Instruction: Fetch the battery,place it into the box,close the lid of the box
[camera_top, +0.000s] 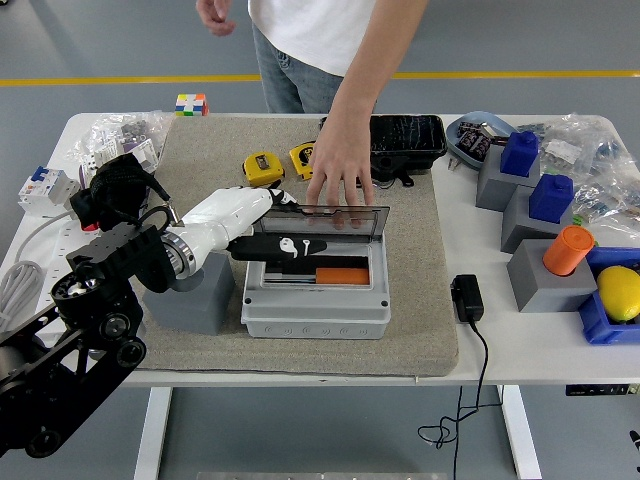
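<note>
A grey box (315, 304) sits on the grey mat, with an orange battery (342, 275) lying inside it. Its clear lid (335, 221) stands nearly upright behind the opening. My left hand (262, 222), white with black fingers, is stretched out at the lid's left edge and holds nothing. One black finger (288, 246) points right across the lid's front. A person's hand (338, 165) rests its fingertips on the lid's back edge. My right arm does not show.
A grey block (196, 295) stands left of the box, partly hidden by my forearm. Two yellow tape measures (264, 166) and a black case (405, 140) lie behind the box. A black adapter (466, 296) with its cable lies right of the mat. Grey blocks with blue and orange pieces stand at right.
</note>
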